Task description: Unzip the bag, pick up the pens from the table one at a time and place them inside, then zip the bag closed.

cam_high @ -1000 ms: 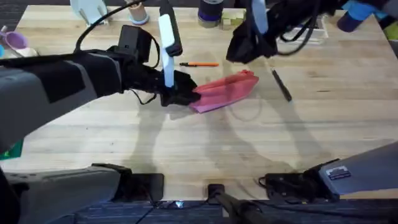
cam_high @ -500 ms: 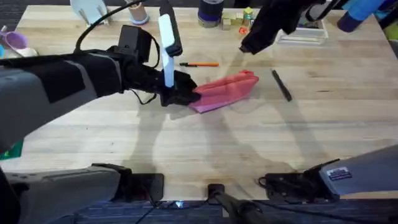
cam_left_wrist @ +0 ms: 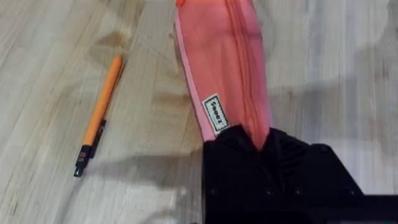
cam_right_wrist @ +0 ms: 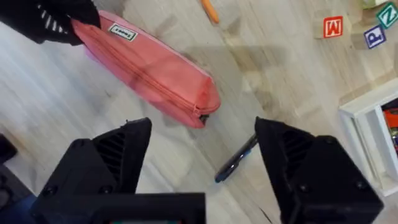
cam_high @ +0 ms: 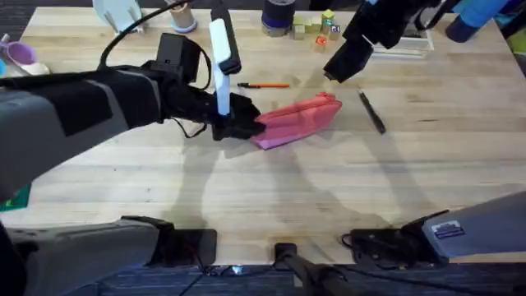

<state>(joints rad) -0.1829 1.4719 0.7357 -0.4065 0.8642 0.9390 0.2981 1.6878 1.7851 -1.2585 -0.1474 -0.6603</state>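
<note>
The pink bag lies slanted mid-table, its zipper line looking closed along the top. My left gripper is shut on the bag's left end. The orange pen lies just behind the bag. To the right of the bag rests the black pen. My right gripper hovers open above the table behind the bag's right end, holding nothing. In the right wrist view the gripper looks down on the bag and the black pen.
Along the back edge stand a dark purple cup, letter blocks, a white tray and a blue object. A pink cup sits at the far left. Bare wood lies in front of the bag.
My right gripper has drawn back from the bag's right end toward the back right. The left gripper, bag and pens have stayed put.
</note>
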